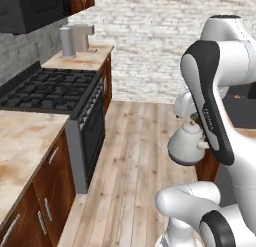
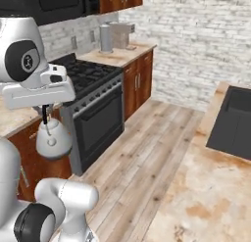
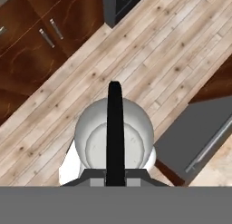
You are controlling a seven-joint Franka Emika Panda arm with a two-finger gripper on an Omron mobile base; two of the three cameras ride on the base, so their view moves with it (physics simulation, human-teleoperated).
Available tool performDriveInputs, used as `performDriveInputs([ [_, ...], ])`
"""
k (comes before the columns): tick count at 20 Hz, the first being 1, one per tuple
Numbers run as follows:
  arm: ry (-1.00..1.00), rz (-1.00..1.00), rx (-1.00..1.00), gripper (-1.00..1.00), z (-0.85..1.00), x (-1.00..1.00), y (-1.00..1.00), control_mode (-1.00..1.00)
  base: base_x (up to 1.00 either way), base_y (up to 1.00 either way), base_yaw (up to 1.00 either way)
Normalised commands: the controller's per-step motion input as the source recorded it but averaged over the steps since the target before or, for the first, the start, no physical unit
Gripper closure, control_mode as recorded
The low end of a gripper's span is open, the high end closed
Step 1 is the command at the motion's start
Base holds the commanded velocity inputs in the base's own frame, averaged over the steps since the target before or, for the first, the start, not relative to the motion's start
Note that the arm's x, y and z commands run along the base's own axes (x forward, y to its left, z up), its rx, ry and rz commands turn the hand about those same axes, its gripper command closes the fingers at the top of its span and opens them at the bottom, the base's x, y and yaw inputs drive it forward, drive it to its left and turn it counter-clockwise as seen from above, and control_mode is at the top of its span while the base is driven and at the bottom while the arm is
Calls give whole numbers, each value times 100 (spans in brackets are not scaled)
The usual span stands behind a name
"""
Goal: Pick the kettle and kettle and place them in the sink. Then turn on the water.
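A squat whitish-silver kettle (image 2: 53,138) with a black arched handle hangs in the air over the wooden floor, between the two counters. My gripper (image 2: 45,110) is shut on the top of that handle. In the hand view I look straight down on the kettle (image 3: 97,139), with its black handle (image 3: 115,128) running up from the bottom centre. The left base view shows the kettle (image 1: 186,145) partly behind my forearm. The black sink (image 2: 235,119) is set in the counter far to the right, and its dark edge (image 1: 242,111) peeks out behind my arm.
A black gas stove (image 1: 50,88) with an oven front (image 2: 98,121) stands on the left, between marbled counters (image 1: 22,136). A grey canister (image 1: 67,41) and a coffee machine stand on the far counter. The island counter (image 2: 196,206) holds the sink. Wood floor (image 1: 135,156) lies between.
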Motion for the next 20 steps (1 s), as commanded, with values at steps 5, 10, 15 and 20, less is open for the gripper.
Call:
performDriveInputs([
  [5,0,0,0,100,0,0,0,100,73,28,-39],
  [10,0,0,0,100,0,0,0,100,42,30,-44],
  [15,0,0,0,100,0,0,0,100,69,31,-46],
  [20,0,0,0,100,0,0,0,100,100,39,-23],
])
